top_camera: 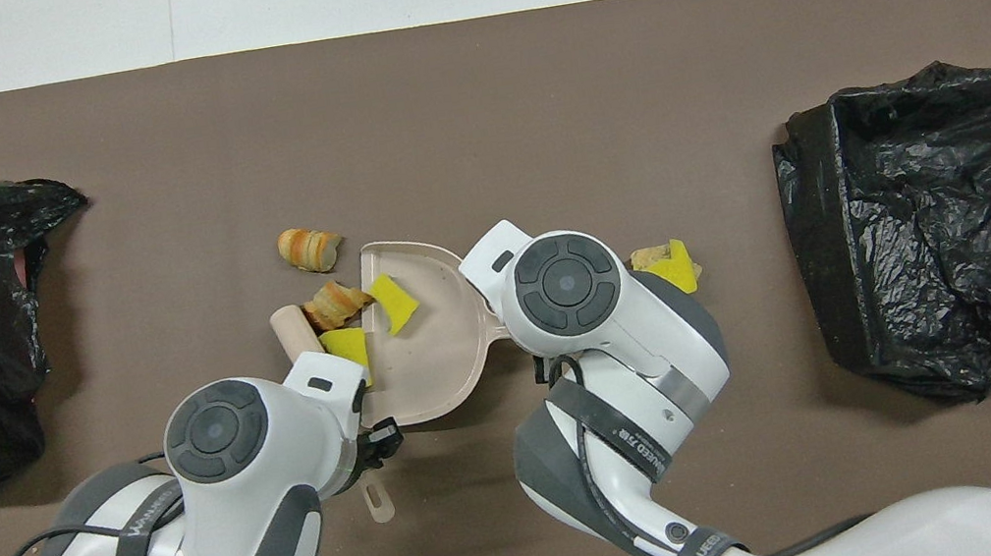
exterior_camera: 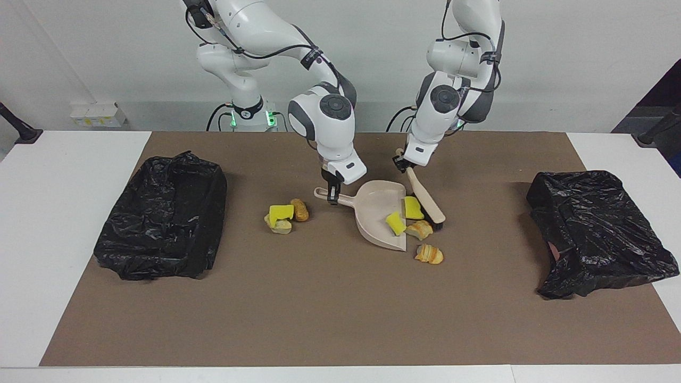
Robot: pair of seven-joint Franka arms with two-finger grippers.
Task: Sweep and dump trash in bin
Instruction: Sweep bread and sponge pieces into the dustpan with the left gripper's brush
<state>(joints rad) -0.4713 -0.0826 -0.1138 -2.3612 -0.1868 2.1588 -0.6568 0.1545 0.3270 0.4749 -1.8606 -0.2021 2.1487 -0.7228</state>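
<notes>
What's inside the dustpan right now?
In the dustpan: two yellow sponge chunks, with a bread piece at its open edge. The brush pushes against them. Sponge covers part of the pan's floor in the facing view.

A robotics lab: two white robot arms (exterior_camera: 324,114) mounted at a white table (exterior_camera: 64,175) with a brown mat (exterior_camera: 319,314), bare white wall (exterior_camera: 574,48) and cabling at their bases.
</notes>
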